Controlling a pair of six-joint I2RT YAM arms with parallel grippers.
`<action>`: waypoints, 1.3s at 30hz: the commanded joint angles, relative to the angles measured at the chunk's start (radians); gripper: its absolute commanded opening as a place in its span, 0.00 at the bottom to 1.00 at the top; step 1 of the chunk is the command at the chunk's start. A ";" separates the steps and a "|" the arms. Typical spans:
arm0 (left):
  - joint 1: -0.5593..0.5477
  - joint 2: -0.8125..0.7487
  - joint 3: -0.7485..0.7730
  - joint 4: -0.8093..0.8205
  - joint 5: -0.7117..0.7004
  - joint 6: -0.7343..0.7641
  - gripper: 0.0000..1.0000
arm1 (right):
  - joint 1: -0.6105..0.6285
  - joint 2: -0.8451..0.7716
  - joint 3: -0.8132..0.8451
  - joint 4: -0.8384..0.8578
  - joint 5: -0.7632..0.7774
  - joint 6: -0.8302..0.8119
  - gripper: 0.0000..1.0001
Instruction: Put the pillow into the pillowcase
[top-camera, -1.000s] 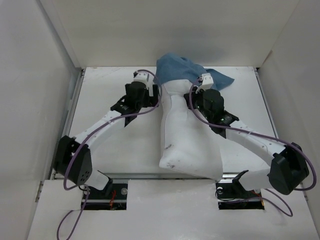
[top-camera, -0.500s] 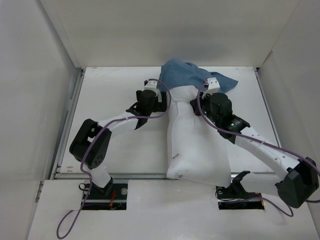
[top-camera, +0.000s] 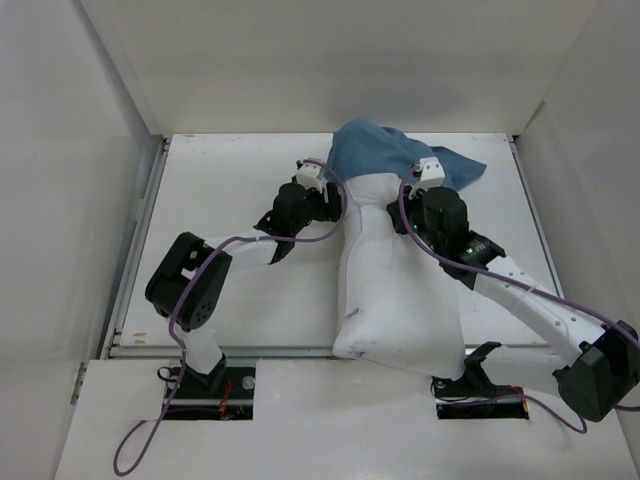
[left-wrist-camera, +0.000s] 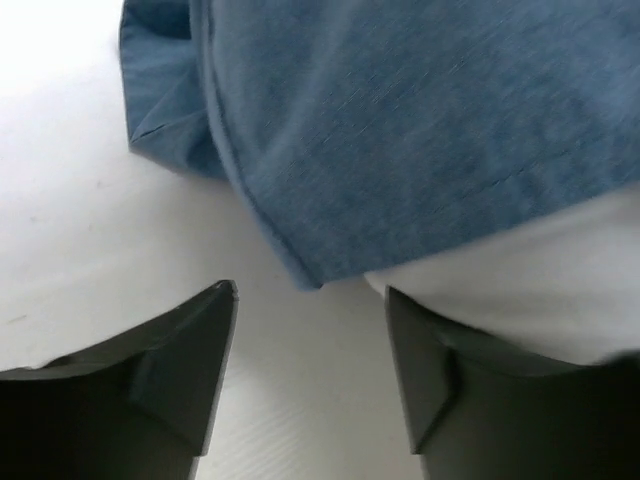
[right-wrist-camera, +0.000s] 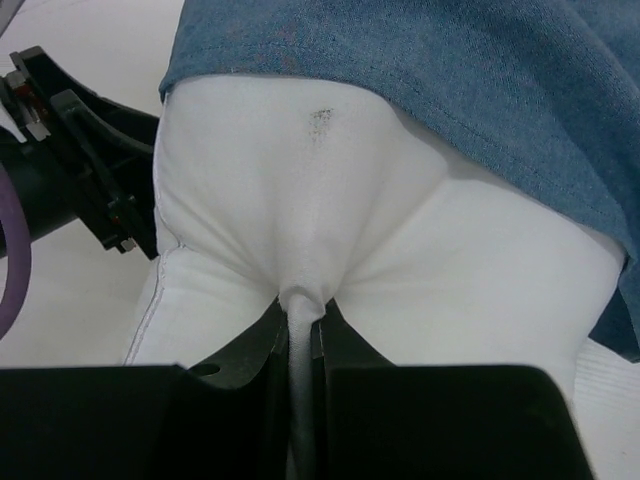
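Where the pillow (top-camera: 395, 290) lies lengthwise on the bench (top-camera: 230, 180), its far end sits inside the pillowcase (top-camera: 385, 150) and its near end is bare. My right pincer (right-wrist-camera: 298, 320): clamped on a fold of pillow fabric, just short of the blue hem. My left pincer (left-wrist-camera: 310, 370): jaws apart, nothing between them, at the pillow's left flank.

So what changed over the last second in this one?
The left gripper moved right, up to the pillowcase hem, jaws open, holding nothing. The pillow and pillowcase shifted slightly right with the right gripper. Unchanged: the right gripper stays pinched on the pillow's fabric, and only the pillow's far end is inside the pillowcase.
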 joint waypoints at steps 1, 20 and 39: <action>-0.012 0.022 0.100 0.098 0.060 -0.008 0.55 | 0.000 -0.048 0.036 0.097 0.002 0.013 0.00; -0.170 -0.286 -0.073 0.053 0.057 -0.009 0.00 | 0.000 0.179 0.174 0.222 0.410 0.353 0.00; -0.396 -0.519 -0.079 -0.358 0.204 0.024 0.00 | 0.118 0.391 0.117 0.722 0.579 0.488 0.00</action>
